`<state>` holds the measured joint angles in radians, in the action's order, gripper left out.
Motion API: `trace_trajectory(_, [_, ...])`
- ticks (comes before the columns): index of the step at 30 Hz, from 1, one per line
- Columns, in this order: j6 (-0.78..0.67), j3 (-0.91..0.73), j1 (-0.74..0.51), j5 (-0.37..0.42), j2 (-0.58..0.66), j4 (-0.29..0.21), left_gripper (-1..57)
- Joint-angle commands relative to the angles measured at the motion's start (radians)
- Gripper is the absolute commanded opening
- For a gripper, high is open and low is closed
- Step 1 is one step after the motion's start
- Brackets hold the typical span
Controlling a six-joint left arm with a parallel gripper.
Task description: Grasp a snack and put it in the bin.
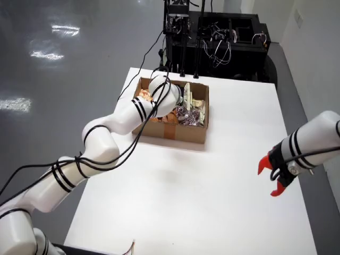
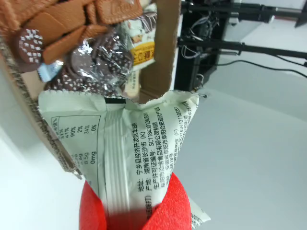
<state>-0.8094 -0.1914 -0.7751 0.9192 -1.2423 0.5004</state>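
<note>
In the view that rides on the gripper, my gripper is shut on a pale green-white snack packet with printed text, its red fingers pinching the packet's lower end. The packet hangs right in front of the cardboard box, which holds brown biscuit packs and a dark foil pack. In the view from above, the working arm's wrist reaches over the open cardboard box of mixed snacks. Its fingers are hidden there.
A second white arm with an open red gripper hangs over the right side of the white table. A black equipment rack with cables stands behind the table's far edge. Cables trail along the working arm.
</note>
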Motion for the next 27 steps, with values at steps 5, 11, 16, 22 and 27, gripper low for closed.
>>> trace_trajectory(5, [0.038,-0.035,0.028,-0.143,-0.024,-0.006,2.3])
trace_trajectory(11, [0.063,-0.034,0.042,-0.245,-0.036,-0.014,18.8])
trace_trajectory(16, [0.079,-0.018,0.051,-0.325,-0.047,-0.023,31.5])
trace_trajectory(22, [0.086,0.038,0.066,-0.340,-0.078,-0.034,36.9])
trace_trajectory(27, [0.093,0.128,0.066,-0.229,-0.126,-0.037,31.8])
